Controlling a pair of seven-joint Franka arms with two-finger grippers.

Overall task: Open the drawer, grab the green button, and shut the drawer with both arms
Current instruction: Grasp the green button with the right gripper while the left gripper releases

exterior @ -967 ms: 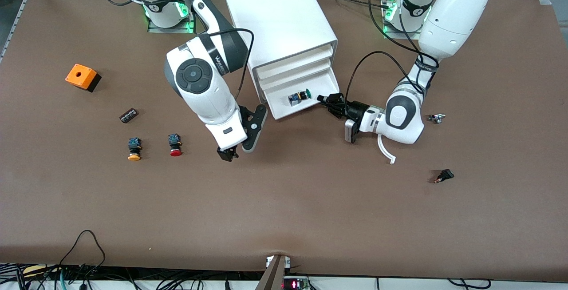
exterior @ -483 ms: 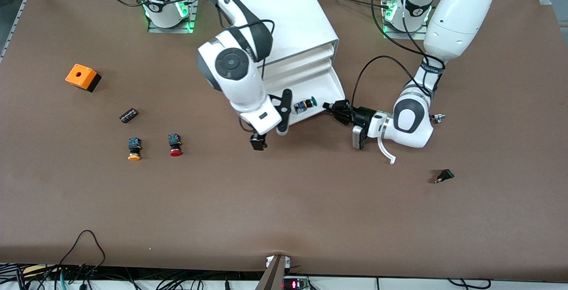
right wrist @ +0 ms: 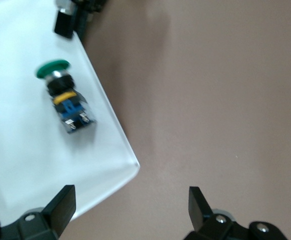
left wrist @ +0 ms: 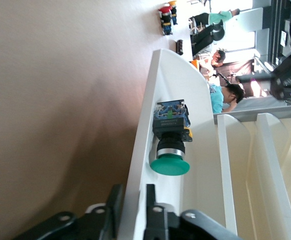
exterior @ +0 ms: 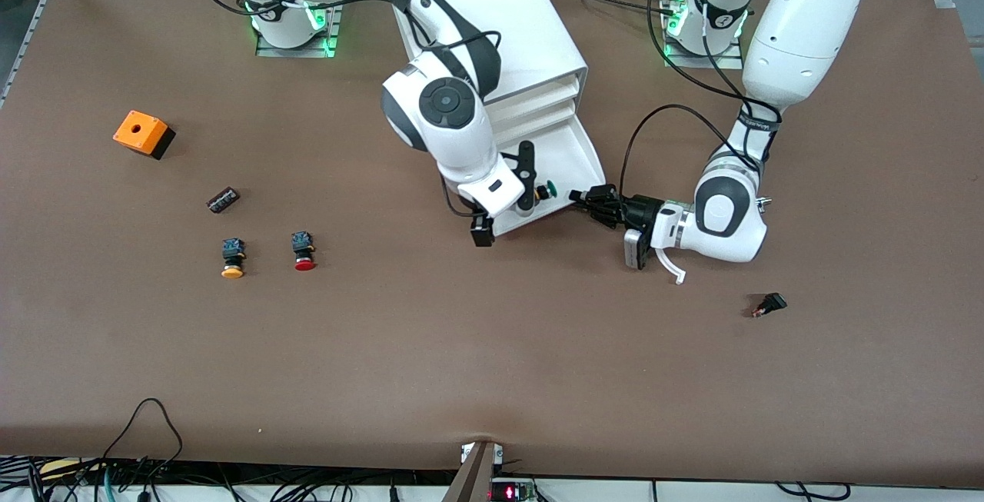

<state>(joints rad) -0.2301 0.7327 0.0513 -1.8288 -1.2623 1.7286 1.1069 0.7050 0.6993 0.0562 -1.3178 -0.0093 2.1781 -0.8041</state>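
Observation:
The lowest drawer (exterior: 573, 152) of the white cabinet (exterior: 492, 25) stands pulled out. The green-capped button (exterior: 544, 191) lies on its side in it, near the front wall. My left gripper (exterior: 576, 196) is at the drawer's front corner toward the left arm's end. In the left wrist view its fingers (left wrist: 133, 192) straddle the front wall (left wrist: 155, 100), close against it, with the button (left wrist: 170, 135) just inside. My right gripper (exterior: 482, 234) hangs open over the drawer's other front corner. Its wrist view shows wide jaws (right wrist: 130, 197) above that corner (right wrist: 25, 150) and the button (right wrist: 63, 100).
A red-capped button (exterior: 304, 252) and a yellow-capped one (exterior: 232, 260) lie on the brown table toward the right arm's end, with a small dark part (exterior: 223, 200) and an orange box (exterior: 142, 133). A small black part (exterior: 769, 304) lies toward the left arm's end.
The left gripper has drawn the drawer farther out of the cabinet, toward the front camera. The right arm has swung from over the bare table to over the drawer's front corner.

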